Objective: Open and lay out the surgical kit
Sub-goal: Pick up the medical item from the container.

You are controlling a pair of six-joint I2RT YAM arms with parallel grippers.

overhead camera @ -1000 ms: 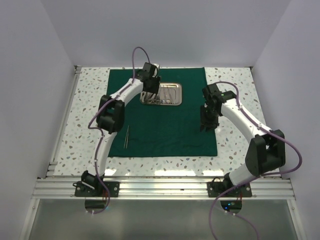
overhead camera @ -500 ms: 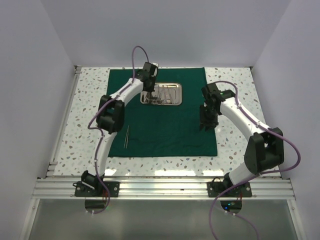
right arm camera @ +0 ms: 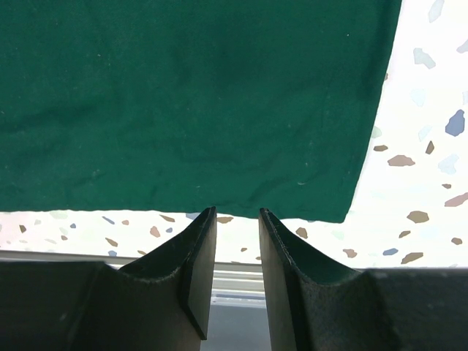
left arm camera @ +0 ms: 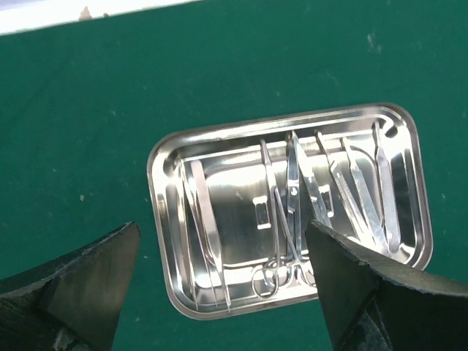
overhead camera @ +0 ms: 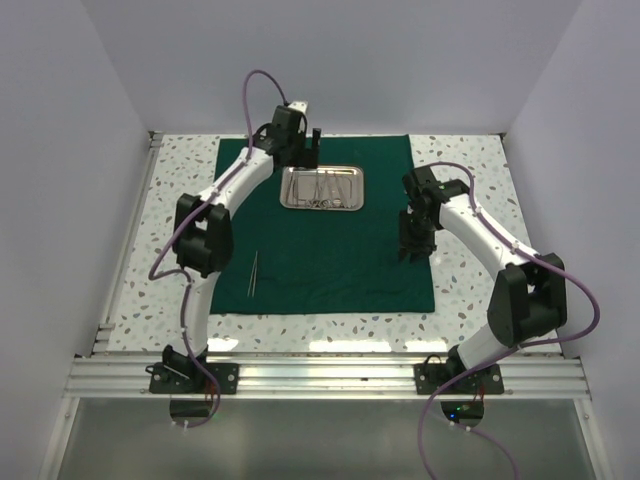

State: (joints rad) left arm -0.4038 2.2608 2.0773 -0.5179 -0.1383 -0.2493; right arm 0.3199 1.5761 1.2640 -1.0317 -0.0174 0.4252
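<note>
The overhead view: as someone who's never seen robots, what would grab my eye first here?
A dark green cloth spread on the speckled table, with a shiny steel tray of slim silver instruments near its far edge. The left gripper hangs open beside the tray's far left corner, and the right gripper is over the cloth's right edge. Lone tweezers lie near the cloth's front left corner.
</note>
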